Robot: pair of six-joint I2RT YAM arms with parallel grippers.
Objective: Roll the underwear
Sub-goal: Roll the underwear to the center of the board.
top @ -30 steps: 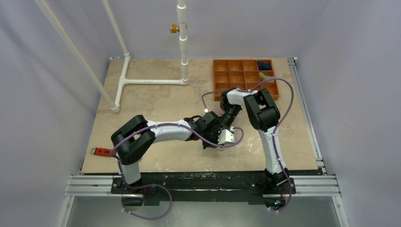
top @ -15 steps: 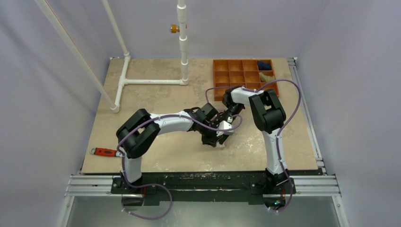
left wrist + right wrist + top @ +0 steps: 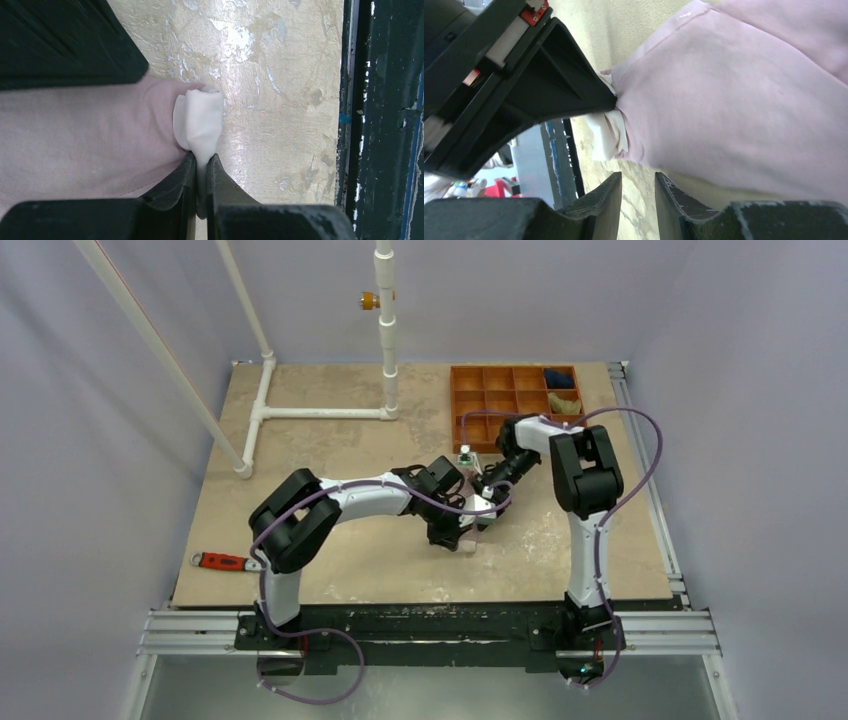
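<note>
Pale pink underwear (image 3: pixel 75 145) lies mid-right on the table (image 3: pixel 280 100). The left gripper (image 3: pixel 201 165) pinches its cream-white fold (image 3: pixel 200 120), fingers closed on it; to the right, the right gripper (image 3: pixel 638 182) hovers beside the cloth, narrowly parted, holding nothing

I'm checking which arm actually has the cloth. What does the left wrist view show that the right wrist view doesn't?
Only the left wrist view: both fingers of the left gripper clamped shut on the cream-white panel of the underwear.
Only the right wrist view: the right gripper, fingers slightly apart with nothing between them, just beside the pink cloth, and the left gripper's black body from outside.
Both: the pink underwear, its cream panel and the tan table.
</note>
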